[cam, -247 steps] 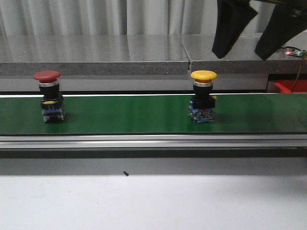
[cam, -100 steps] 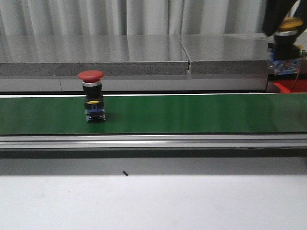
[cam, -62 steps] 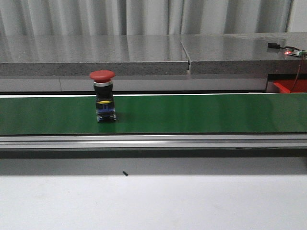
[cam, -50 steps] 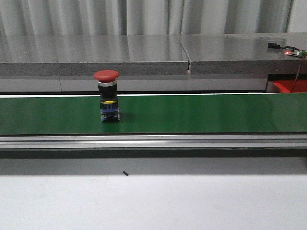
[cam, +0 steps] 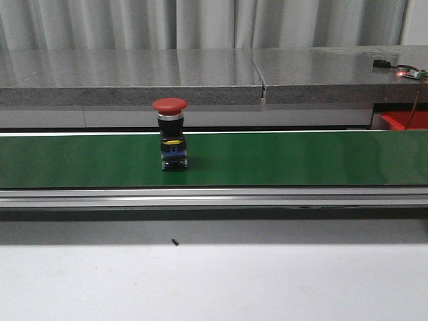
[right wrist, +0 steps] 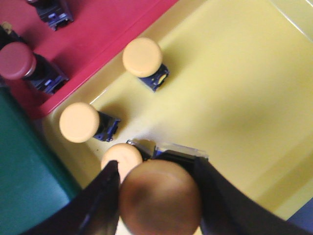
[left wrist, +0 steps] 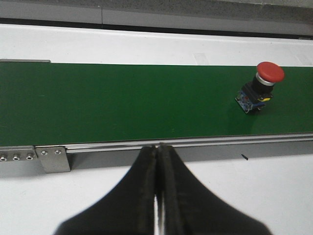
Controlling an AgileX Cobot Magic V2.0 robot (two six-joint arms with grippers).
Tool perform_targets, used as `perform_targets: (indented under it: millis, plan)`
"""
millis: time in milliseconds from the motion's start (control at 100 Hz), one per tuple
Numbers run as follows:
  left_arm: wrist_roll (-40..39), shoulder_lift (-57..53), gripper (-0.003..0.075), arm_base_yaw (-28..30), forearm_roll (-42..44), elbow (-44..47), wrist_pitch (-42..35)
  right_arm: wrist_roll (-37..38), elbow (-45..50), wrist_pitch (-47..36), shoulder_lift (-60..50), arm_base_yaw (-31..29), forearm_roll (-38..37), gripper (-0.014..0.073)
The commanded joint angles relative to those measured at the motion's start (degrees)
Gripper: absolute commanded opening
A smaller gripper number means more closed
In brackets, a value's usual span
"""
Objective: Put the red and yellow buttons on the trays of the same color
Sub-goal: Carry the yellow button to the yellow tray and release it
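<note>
A red button [cam: 170,134] with a black and blue body stands upright on the green belt [cam: 301,157]; the left wrist view has the same red button [left wrist: 261,85] far off to one side of my left gripper [left wrist: 157,147]. That gripper is shut on nothing, over the white table just short of the belt rail. My right gripper [right wrist: 156,164] is shut on a yellow button [right wrist: 160,198], held over the yellow tray [right wrist: 234,73]. Three more yellow buttons [right wrist: 142,57] lie in that tray. The red tray [right wrist: 98,24] beside it holds a red button [right wrist: 17,61]. Neither gripper shows in the front view.
A grey stone ledge [cam: 134,73] runs behind the belt, and an aluminium rail [cam: 214,197] runs along its front. White table [cam: 214,281] lies in front. A sliver of the red tray [cam: 401,120] shows at the belt's right end. A small circuit board [cam: 408,71] sits on the ledge.
The red button has ridden the belt to the right. My right gripper lifted the yellow button off the belt and carried it out of the front view to the right.
</note>
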Motion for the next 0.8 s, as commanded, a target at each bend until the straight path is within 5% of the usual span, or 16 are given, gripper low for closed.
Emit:
perform_targets:
  millis: [0, 790]
  plan:
    - [-0.3, 0.2, -0.0019, -0.4, -0.5, -1.6, -3.8, 0.1, -0.3, -6.0, 0.0, -1.7, 0.5, 0.0258]
    - [-0.3, 0.2, -0.0019, -0.4, -0.5, -1.6, -3.8, 0.1, 4.4, -20.3, 14.6, -2.1, 3.8, 0.0258]
